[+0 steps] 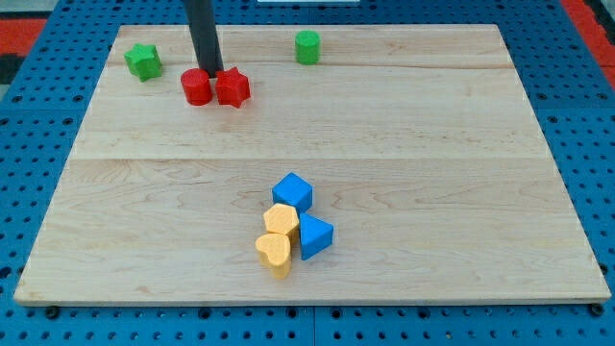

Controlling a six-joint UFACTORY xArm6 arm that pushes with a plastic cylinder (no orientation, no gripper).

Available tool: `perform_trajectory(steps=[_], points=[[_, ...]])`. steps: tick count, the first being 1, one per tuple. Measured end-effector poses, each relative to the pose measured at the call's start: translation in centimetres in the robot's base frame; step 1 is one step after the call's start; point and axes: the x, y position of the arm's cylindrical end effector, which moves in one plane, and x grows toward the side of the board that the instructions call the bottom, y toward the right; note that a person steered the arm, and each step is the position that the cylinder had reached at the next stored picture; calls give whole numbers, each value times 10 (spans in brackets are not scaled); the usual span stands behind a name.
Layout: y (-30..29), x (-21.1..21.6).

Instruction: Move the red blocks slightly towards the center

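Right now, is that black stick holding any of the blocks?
No, nothing is held. My tip only rests behind the red cylinder and red star.

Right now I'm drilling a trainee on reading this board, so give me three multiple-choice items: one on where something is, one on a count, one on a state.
1. Where is my tip relative to the red blocks?
A. just behind the two, over the gap between them
B. beside the blue blocks
C. at the view's right edge

2. How many green blocks are on the board?
A. one
B. two
C. four

3. How do the two red blocks stand to each other?
A. stacked
B. far apart
C. side by side, touching or nearly so

Answers:
1 A: the rod ends at the view's top side of the red cylinder and the red star.
2 B: a green star and a green cylinder.
3 C: both sit level, edges meeting.
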Motion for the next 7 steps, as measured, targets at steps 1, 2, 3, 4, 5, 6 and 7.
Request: perform_trajectory(steps=[1, 2, 3, 4, 5, 6, 7], points=[[-37, -4], [-60, 1], [-52, 8], [-29, 16], [-4, 30], [-3, 35], [-1, 34]])
